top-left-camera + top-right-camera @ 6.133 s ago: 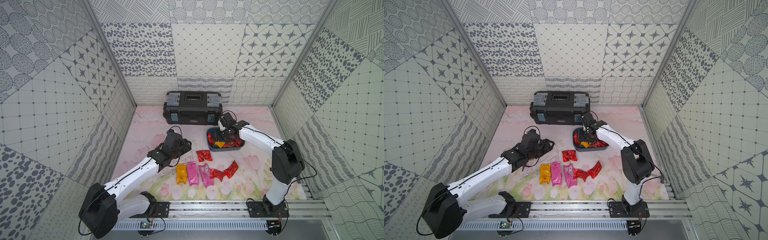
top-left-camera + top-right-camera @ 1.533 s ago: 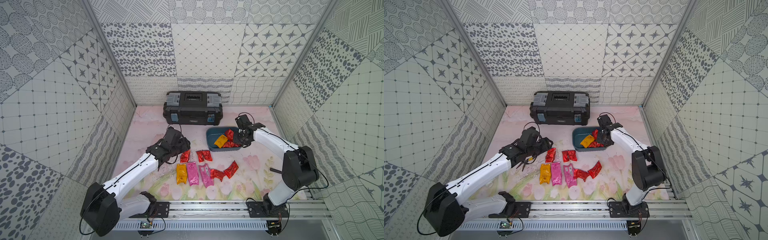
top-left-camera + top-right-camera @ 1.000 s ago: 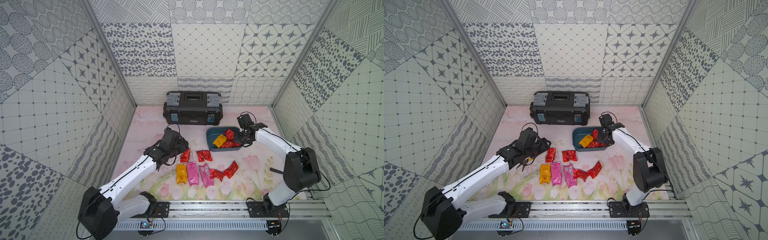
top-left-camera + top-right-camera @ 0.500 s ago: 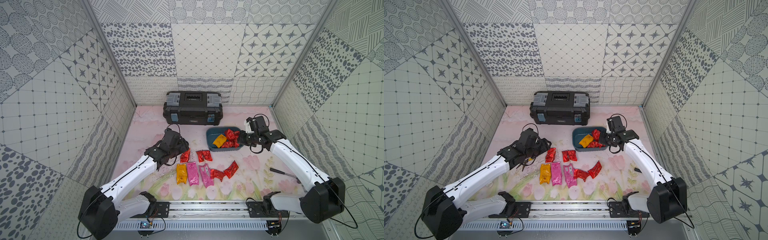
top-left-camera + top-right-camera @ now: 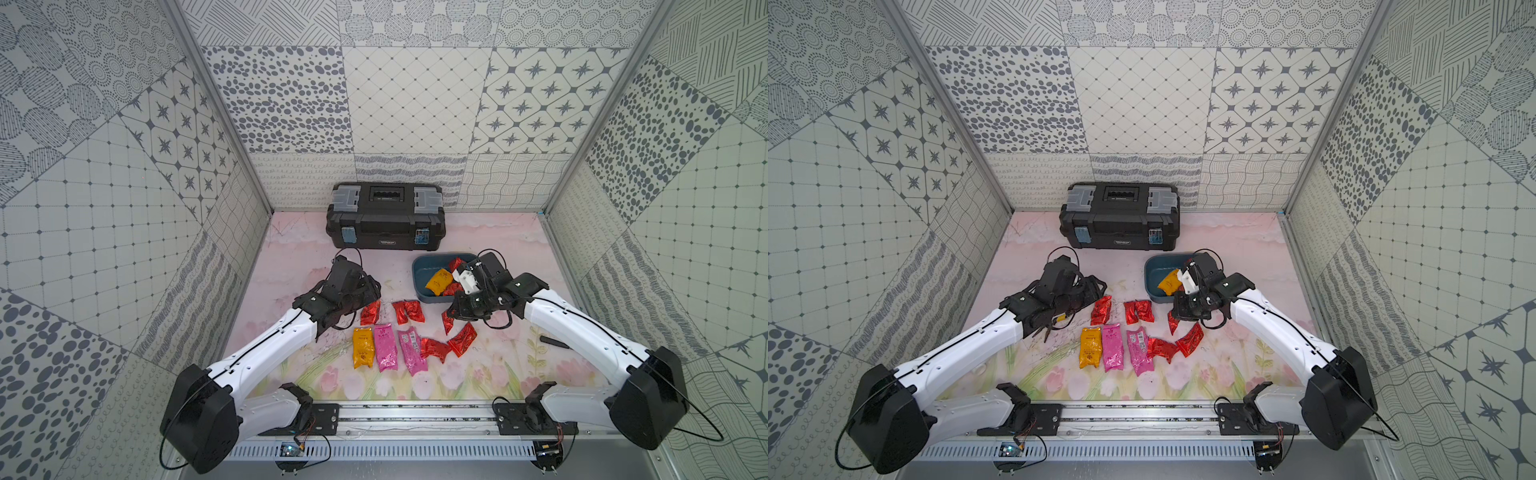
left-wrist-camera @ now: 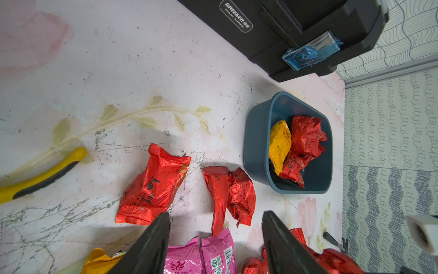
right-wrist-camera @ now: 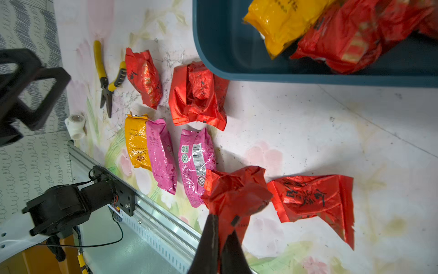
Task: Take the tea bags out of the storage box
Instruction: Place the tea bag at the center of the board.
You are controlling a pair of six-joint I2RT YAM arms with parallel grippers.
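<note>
While the right arm's fingers [image 7: 211, 239] are clamping a crinkled red tea bag [image 7: 237, 192] and holding it over the floral worktop [image 5: 291, 249], just on the near side of the teal storage box [image 5: 422, 270], one orange-yellow packet [image 6: 279, 144] and several red packets [image 6: 305, 137] are lying inside the box. The box is sitting in the right half of the worktop, toward the far edge. It is just in front of the right end of a black toolbox [image 5: 385, 224], which is standing at the middle of that edge.

The left arm's fingers [image 6: 154, 242] are standing apart, gripping nothing, and hovering over loose red tea bags [image 5: 370, 311] near the worktop's middle. Toward the near edge, a second orange-yellow tea bag [image 5: 362, 347] and two pink tea bags [image 5: 385, 347] are lying side by side in a row. More crumpled red bags [image 5: 462, 338] are lying to their right. Yellow-handled pliers [image 7: 106, 78] and a white pipe fitting [image 7: 75, 127] are lying to the left of the row.
</note>
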